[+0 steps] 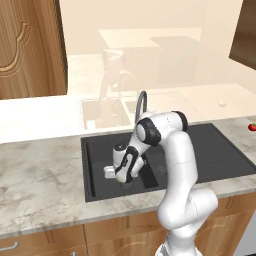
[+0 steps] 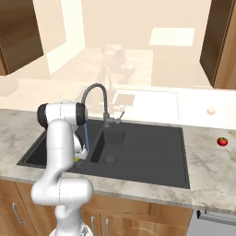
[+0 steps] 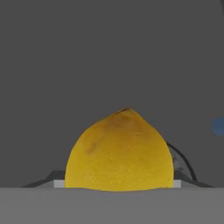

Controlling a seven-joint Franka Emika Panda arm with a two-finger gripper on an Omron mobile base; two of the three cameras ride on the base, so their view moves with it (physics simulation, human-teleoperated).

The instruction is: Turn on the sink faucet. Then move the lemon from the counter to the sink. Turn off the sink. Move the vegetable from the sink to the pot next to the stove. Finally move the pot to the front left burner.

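Right base view: a thin blue stream is seen falling from the faucet [image 2: 98, 99] into the sink [image 2: 138, 152], so the first step is judged done, and the lemon [image 3: 119, 151] is held low in the left basin, grasped between the fingers of the pincer [image 1: 120, 179], not yet released. Left to be done are the release, shutting off the water, and the pot and burner steps. One lemon, one tomato [image 2: 222, 141] on the counter [image 2: 41, 124], one faucet and two basins are counted.
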